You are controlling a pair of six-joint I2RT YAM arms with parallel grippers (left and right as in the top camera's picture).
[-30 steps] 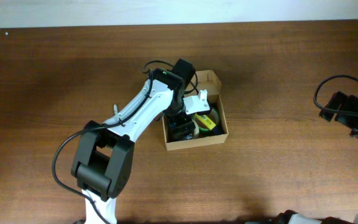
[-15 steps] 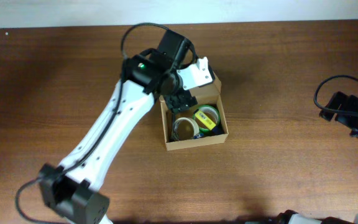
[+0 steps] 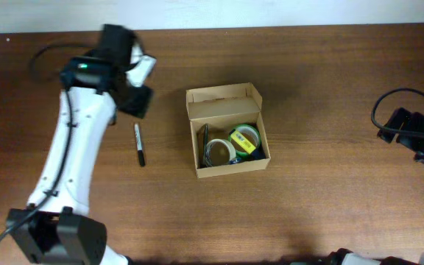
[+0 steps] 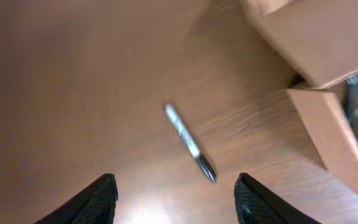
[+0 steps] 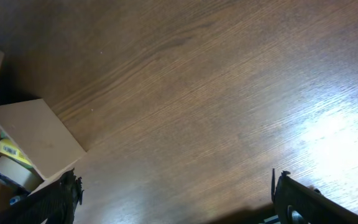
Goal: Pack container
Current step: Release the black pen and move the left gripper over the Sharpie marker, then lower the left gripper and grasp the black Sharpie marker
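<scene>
lying well apart from the open left jaws, the container (image 3: 224, 109)

Marker (image 4: 190, 151) on wooden table (image 4: 67, 87), container (image 4: 328, 43) at right, tool (image 4: 176, 194) spread, empty

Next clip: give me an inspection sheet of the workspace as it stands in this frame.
Surface: brown wooden table.
Job's things: container, flap open, tape rolls inside.
Still to pack: pen lying on the table left of the container, apart from it.
Hands: left hand open, empty, near the pen, not touching it; right hand open, empty, over bare wood.
Cables: black cable looped at the right arm; another behind the left arm.
Surroundings: pale strip beyond the far table edge.
</scene>
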